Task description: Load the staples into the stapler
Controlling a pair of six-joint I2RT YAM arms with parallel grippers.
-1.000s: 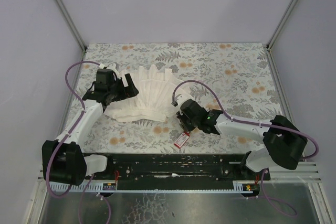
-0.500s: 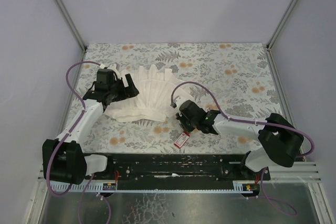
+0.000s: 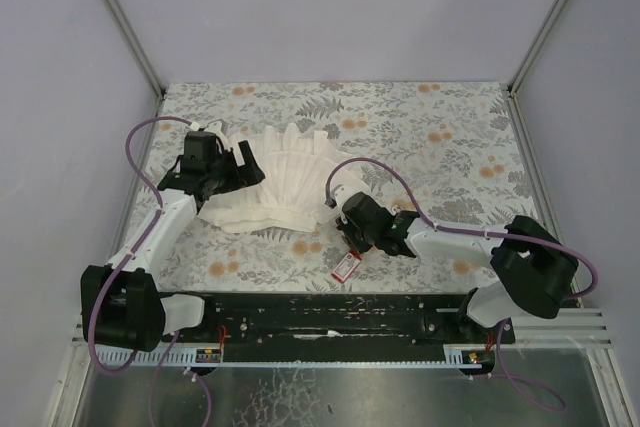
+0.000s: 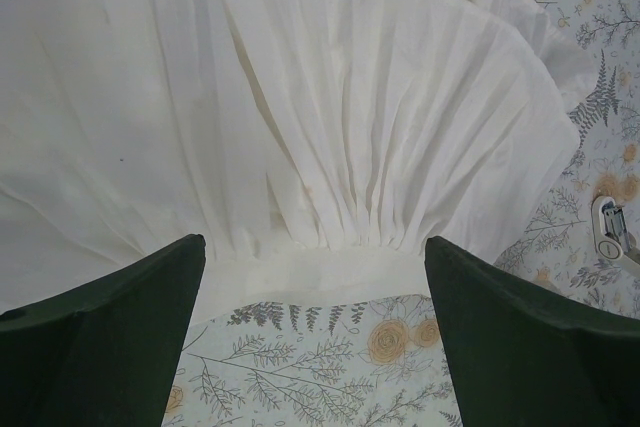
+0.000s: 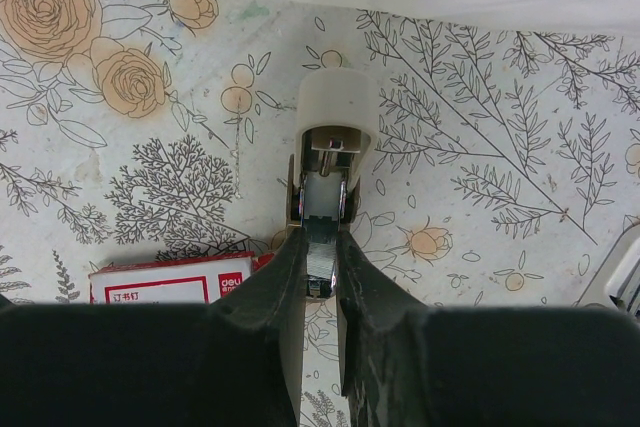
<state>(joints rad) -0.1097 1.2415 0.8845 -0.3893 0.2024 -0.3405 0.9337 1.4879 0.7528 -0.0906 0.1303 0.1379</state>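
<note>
My right gripper [image 5: 320,282] is shut on the stapler [image 5: 325,192], a small silvery metal piece with a white cap at its far end, held just above the floral tablecloth. In the top view my right gripper [image 3: 350,219] is right of the cloth's edge and the stapler is mostly hidden by it. The red box [image 5: 170,282] with the white label lies to the left of the fingers; it also shows in the top view [image 3: 346,267]. No staple strip is visible. My left gripper [image 4: 315,257] is open and empty over the edge of the white pleated cloth [image 4: 330,127], at the table's left [image 3: 245,165].
The white pleated cloth [image 3: 285,182] lies spread at centre left of the floral tablecloth [image 3: 450,137]. Grey walls with metal frame posts enclose the table. The black rail [image 3: 330,312] with the arm bases runs along the near edge.
My right gripper has hardly moved with the stapler in it. The left arm and the red box have not moved.
</note>
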